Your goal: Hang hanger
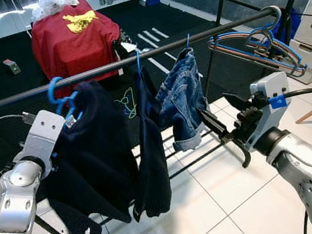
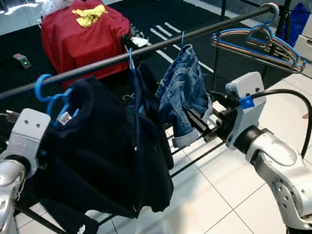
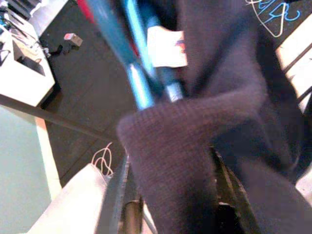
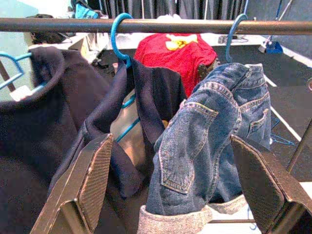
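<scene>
Hanger [image 1: 59, 94] w/ dark sweater [image 1: 99, 148] looks light but floppy, so I grip sweater's shoulder; left hand [image 3: 170, 195] clamps knit, right hand [image 4: 170, 185] gapes empty.

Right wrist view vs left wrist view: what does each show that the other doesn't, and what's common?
Right wrist view alone: the rail running across, the denim jeans hanging from a blue hook, a second dark garment on its own blue hook, and the right gripper with its fingers spread wide in front of the jeans.

Left wrist view alone: a close, blurred look at the blue hanger neck with a white label beside it, knit fabric bunched against the left gripper.

Both: the dark sweater and the red cloth behind.
</scene>
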Available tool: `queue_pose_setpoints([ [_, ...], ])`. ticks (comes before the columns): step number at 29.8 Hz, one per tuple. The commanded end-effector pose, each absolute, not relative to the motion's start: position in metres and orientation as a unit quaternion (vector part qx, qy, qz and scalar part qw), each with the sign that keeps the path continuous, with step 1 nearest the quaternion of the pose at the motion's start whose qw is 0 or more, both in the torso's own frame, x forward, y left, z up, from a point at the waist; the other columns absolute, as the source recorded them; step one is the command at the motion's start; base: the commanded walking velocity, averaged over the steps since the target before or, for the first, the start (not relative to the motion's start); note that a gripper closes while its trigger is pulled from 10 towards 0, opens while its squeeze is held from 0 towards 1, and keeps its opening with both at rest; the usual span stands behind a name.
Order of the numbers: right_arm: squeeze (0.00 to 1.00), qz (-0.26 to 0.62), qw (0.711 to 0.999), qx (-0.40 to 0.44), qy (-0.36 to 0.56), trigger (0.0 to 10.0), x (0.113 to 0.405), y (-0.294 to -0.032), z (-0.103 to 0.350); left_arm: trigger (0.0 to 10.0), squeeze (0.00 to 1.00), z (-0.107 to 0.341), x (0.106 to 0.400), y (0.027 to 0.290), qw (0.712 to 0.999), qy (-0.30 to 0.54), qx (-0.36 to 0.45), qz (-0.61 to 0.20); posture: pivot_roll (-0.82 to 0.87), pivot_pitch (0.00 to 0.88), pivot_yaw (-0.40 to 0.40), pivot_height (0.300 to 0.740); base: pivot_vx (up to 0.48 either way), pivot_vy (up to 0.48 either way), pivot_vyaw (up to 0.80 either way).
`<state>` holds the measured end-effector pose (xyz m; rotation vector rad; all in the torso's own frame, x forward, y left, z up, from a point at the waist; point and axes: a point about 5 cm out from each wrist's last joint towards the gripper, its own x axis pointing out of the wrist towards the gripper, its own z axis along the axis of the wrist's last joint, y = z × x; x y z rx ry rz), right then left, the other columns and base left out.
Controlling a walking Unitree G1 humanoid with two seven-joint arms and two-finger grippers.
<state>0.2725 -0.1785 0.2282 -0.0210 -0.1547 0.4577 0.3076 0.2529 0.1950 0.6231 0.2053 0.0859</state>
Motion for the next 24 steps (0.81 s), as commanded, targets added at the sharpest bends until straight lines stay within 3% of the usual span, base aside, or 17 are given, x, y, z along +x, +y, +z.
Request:
queue_pose_setpoints([
  [1, 0.0, 0.23, 0.971, -0.011, -0.07, 10.0, 0.27, -0.177, 0.226, 0.0, 0.0, 0.2, 0.305, 0.263, 0.938, 0.104, 0.325, 0.062, -0.03, 0.134, -0.013, 0.74, 0.0, 0.0, 0.0],
  [13, 0.0, 0.23, 0.971, -0.011, -0.07, 10.0, 0.27, -0.176, 0.225, 0.0, 0.0, 0.208, 0.31, 0.261, 0.968, 0.073, 0.24, 0.027, -0.03, 0.131, -0.013, 0.74, 0.0, 0.0, 0.0],
  [14, 0.0, 0.23, 0.97, -0.011, -0.07, 10.0, 0.27, -0.176, 0.226, 0.0, 0.0, 0.216, 0.311, 0.266, 0.979, 0.053, 0.198, 0.006, -0.03, 0.13, -0.012, 0.74, 0.0, 0.0, 0.0],
  [17, 0.0, 0.231, 0.97, -0.012, -0.071, 10.0, 0.27, -0.176, 0.226, 0.0, 0.0, 0.225, 0.31, 0.274, 0.984, 0.036, 0.172, -0.007, -0.03, 0.127, -0.013, 0.74, 0.0, 0.0, 0.0],
  [24, 0.0, 0.236, 0.969, -0.013, -0.072, 10.0, 0.271, -0.175, 0.227, 0.0, 0.0, 0.248, 0.293, 0.297, 0.977, 0.013, 0.189, -0.099, -0.03, 0.119, -0.019, 0.74, 0.0, 0.0, 0.0],
])
